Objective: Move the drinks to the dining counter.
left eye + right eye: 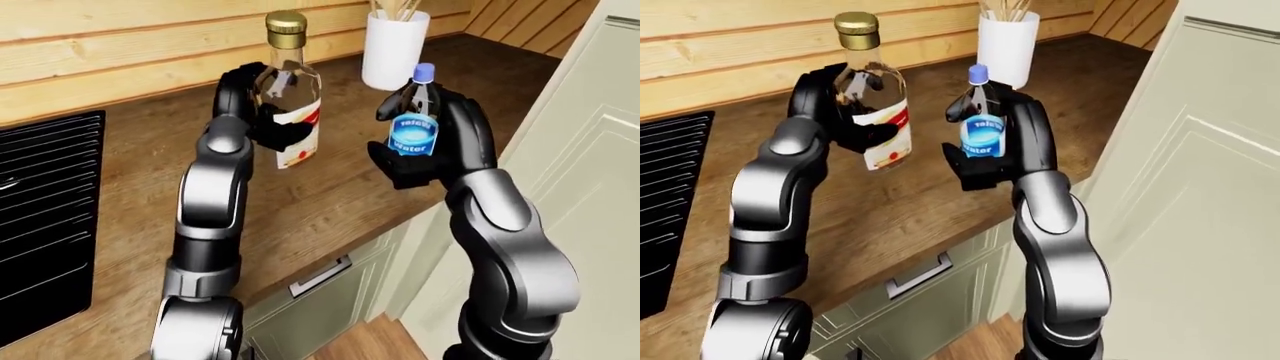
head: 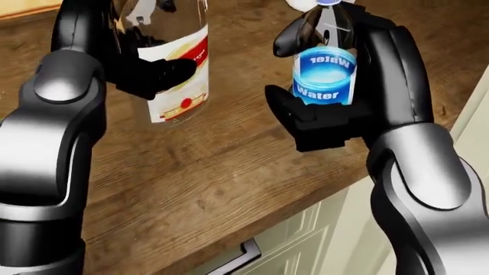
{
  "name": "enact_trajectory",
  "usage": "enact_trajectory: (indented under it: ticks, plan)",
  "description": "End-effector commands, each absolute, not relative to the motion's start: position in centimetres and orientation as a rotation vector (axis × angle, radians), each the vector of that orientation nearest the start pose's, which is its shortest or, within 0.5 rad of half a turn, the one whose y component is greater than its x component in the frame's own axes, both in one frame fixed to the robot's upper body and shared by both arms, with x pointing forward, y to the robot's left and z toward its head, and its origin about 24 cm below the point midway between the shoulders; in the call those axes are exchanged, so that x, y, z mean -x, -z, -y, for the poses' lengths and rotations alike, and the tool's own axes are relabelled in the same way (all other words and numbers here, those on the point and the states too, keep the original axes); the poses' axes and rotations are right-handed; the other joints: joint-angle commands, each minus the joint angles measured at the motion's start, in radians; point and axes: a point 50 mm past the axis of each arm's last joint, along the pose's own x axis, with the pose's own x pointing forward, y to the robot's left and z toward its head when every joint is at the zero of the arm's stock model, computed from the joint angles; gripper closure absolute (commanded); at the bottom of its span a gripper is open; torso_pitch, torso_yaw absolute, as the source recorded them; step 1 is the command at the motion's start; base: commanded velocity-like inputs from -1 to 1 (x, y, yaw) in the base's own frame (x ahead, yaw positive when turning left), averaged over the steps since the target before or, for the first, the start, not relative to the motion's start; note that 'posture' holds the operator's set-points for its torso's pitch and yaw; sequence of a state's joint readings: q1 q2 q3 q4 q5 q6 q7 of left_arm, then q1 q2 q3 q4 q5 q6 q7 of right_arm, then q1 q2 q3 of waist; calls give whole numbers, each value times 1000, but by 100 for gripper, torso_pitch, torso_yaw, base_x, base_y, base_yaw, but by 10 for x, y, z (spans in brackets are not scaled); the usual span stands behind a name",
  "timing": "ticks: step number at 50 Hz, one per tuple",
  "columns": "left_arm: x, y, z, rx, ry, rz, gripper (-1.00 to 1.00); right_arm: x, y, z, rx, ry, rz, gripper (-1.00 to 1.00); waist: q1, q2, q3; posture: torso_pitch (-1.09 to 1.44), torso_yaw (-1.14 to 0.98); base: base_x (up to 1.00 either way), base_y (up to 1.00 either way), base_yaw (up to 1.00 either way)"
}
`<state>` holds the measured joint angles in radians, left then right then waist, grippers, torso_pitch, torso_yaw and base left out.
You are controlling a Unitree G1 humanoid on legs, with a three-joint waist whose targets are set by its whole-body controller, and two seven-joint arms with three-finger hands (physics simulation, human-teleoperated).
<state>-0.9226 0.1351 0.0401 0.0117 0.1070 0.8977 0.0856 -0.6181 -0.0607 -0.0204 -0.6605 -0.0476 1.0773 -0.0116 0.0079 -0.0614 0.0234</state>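
Fingers first: the left hand (image 1: 845,124) had its dark fingers (image 2: 156,73) wrapped tight around the belly of the glass bottle (image 1: 290,112), one digit curling right across the white-and-red label. That was a closed grip, no daylight between pads and glass. The bottle rode tilted, its gold cap (image 1: 856,23) leaning toward the top left of the right-eye view, and its base sat clear of the wooden counter (image 1: 330,195), lifted above it.

Over to the right hand (image 2: 321,86): fingers clamped on the water bottle (image 1: 981,124), one hooked over the shoulder above the blue label, the others bracing below it, so the label showed between them. Firm hold there too. The blue-capped bottle stood close to upright and was also up off the counter, just to the right of the glass bottle, the two apart and not touching.

Working outward, both forearms rose from the bottom of the eye views, the left one grey and steeply angled over the counter, the right one coming up past the counter's edge.

Beyond the bottles, toward the top of the left-eye view, a white holder (image 1: 394,45) stood on the counter near the plank wall. Far left of the glass bottle lay a black grille (image 1: 45,217) set in the counter. Below the counter's edge ran a pale green drawer with a metal handle (image 1: 320,276).
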Motion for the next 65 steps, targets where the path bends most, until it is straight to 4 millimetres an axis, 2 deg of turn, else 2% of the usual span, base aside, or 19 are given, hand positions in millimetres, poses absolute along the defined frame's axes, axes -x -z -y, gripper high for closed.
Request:
enact_trajectory:
  ticks: [1,7,15,19,22,23,24,25,26,29,34,37,39,42,50,52,53,56,65]
  plan:
    - [-353,-272,-133,-212,-111,154,100,-265,-263,117,88,-88,331,100,13,-5,-36,0,0,-93,55,0]
    - [-350,-275,-132,-213,-109,159,100,-265,-262,117,85,-83,322,100,42,53,-31,0,0,-93,55,0]
    - [-344,-277,-132,-215,-103,168,100,-264,-265,116,74,-78,318,100,90,192,-4,0,0,-96,56,0]
    - [-339,-280,-131,-214,-101,174,100,-259,-268,115,74,-81,323,100,44,122,-34,0,0,-100,58,0]
    - [-334,-282,-132,-215,-100,177,100,-257,-269,113,74,-85,327,100,11,75,-8,0,0,-100,56,0]
    - [-333,-283,-132,-214,-100,178,100,-256,-270,113,73,-86,328,100,0,48,-2,0,0,-100,54,0]
    - [-331,-284,-132,-215,-100,179,100,-255,-271,112,74,-87,329,100,-13,-28,-31,0,0,-100,55,0]
    - [-331,-284,-133,-215,-100,180,100,-255,-272,111,73,-89,330,100,-54,35,10,0,0,-100,54,0]
    - [-329,-286,-133,-214,-101,183,100,-254,-273,110,74,-90,330,100,-30,-3,-45,0,0,-100,54,0]
    - [-326,-288,-135,-214,-102,186,100,-253,-274,108,77,-95,331,100,-33,-23,-56,0,0,-100,54,0]
    - [-323,-292,-138,-212,-109,191,100,-251,-277,104,81,-111,332,100,-9,108,38,0,0,-39,0,100]
    - [-322,-294,-139,-212,-109,195,100,-250,-278,104,82,-113,333,100,-7,184,17,0,0,-17,0,100]
    - [-319,-294,-139,-214,-108,198,100,-249,-278,104,81,-116,331,100,18,142,31,0,0,-14,0,100]
    - [-312,-292,-139,-211,-104,199,100,-246,-279,106,56,-122,327,100,22,101,-11,0,0,-15,0,100]
    - [-287,-299,-142,-223,-95,225,100,-238,-285,107,60,-115,332,100,23,19,27,0,0,-14,0,100]
    - [-284,-300,-144,-226,-97,230,100,-237,-286,106,62,-119,333,100,16,-53,3,0,0,-14,0,100]
    - [-281,-301,-145,-228,-98,233,100,-237,-286,105,61,-122,334,100,12,-7,23,0,0,-7,0,100]
    - [-276,-301,-146,-233,-98,237,100,-236,-285,104,55,-126,331,100,28,-7,13,0,0,-1,0,100]
    - [-267,-297,-149,-241,-104,254,100,-237,-282,108,47,-130,320,100,8,117,15,0,0,0,0,100]
